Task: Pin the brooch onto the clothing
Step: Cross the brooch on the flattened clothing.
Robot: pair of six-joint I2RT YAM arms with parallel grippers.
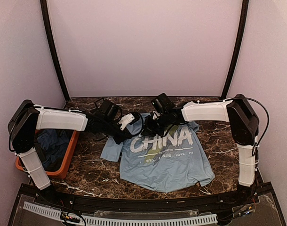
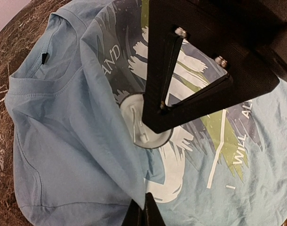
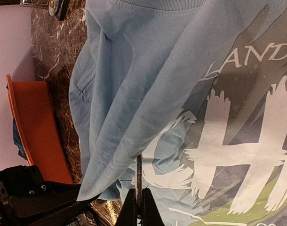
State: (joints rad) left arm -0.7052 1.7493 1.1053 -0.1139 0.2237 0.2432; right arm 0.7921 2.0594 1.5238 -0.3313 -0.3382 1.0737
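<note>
From above, the light blue short-sleeved cloth T-shirt [image 1: 167,165] shows big white capitals across the chest: "CHINA". Under them, a smaller white line reads "I WILL ALWAYS LOVE MY". There's a tiny word between the two, "COUNTRY". The left wrist view catches "AND" near the collar and "I WILL AL" further down the print. The right wrist view gives "LAND" in full, and a huge white "H" below it.

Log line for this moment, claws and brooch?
left claw: shut on T-shirt fold | right claw: shut on brooch | brooch: at T-shirt chest
</note>
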